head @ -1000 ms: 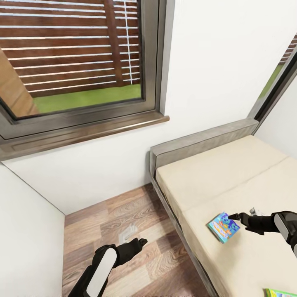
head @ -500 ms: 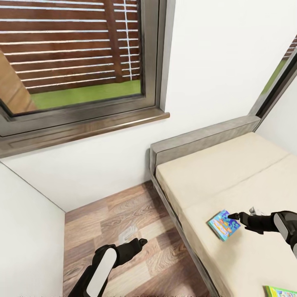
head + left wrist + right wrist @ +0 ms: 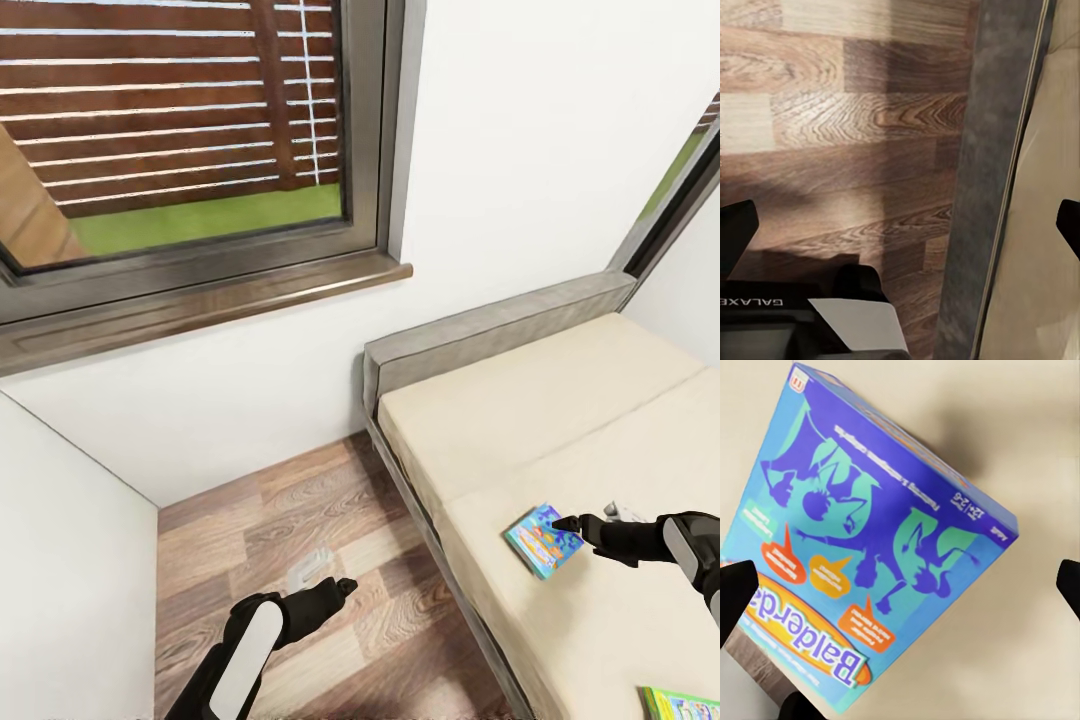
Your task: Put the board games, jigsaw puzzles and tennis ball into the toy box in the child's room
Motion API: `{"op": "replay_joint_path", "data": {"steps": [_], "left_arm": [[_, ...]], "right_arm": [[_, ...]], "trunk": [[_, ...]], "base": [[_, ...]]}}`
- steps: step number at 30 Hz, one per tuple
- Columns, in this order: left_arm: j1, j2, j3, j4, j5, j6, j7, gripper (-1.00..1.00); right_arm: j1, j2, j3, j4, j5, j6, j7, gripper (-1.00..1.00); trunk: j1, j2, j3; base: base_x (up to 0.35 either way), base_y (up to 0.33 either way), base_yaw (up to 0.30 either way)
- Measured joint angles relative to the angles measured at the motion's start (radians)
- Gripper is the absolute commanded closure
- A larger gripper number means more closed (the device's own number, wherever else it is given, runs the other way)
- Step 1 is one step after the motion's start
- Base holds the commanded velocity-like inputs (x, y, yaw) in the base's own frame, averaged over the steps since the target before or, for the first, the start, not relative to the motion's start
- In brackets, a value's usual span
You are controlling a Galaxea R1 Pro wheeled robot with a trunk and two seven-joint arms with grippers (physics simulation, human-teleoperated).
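Note:
A blue board game with colourful print lies flat on the cream bed. My right gripper hovers just over the box's near edge, open. In the right wrist view the blue box lies between and beyond my two widely spread fingertips, with bare mattress around it. The corner of a second, green board game shows on the bed at the lower right. My left gripper hangs open over the wood floor, empty, to the left of the bed.
The bed's grey frame runs along the floor beside my left gripper. A large window with a brown sill sits in the white wall behind. A white wall closes the left side.
The whole head picture has slid up slightly, so the camera has moved. Both arms hold the same pose, and the blue box now sits a little closer under my right gripper.

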Motion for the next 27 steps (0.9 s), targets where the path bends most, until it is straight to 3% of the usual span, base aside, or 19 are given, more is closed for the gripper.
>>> {"op": "replay_joint_path", "data": {"steps": [27], "left_arm": [[0.0, 0.0, 0.0, 0.0, -0.001, 0.0, 0.0, -1.0]], "right_arm": [[0.003, 0.001, 0.0, -0.006, 0.0, -0.007, 0.0, -1.0]], "trunk": [[0.0, 0.0, -0.042]], "base": [[0.0, 0.0, 0.0]]}}
